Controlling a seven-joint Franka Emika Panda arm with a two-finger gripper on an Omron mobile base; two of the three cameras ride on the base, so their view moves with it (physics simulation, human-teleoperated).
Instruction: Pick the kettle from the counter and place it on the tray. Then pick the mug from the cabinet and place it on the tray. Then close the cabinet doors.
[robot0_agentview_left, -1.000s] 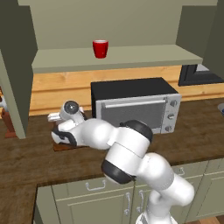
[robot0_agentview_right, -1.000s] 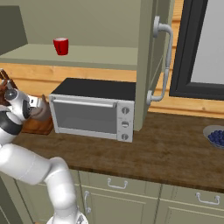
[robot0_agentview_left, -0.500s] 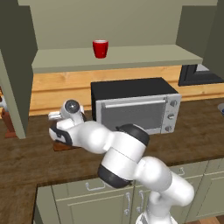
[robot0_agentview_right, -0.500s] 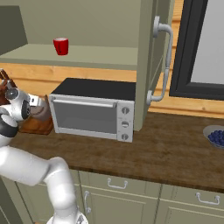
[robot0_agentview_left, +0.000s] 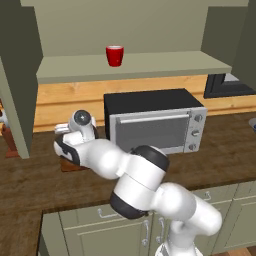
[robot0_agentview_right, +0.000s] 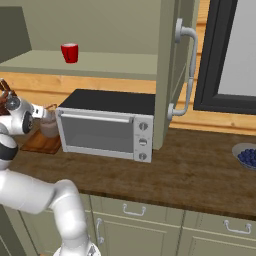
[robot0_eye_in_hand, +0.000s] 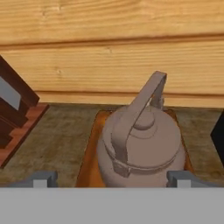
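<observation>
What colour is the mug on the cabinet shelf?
The mug is bright red; the left base view shows it best.

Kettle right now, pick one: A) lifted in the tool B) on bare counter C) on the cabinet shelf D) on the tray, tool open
D: in the hand view the kettle sits on the tray, with the tool fingertips spread wide to either side of it.

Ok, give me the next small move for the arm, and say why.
Probably pull the open gripper straight back from the kettle: it already sits on the tray, jaws wide on either side. The mug waits on the cabinet shelf.
</observation>
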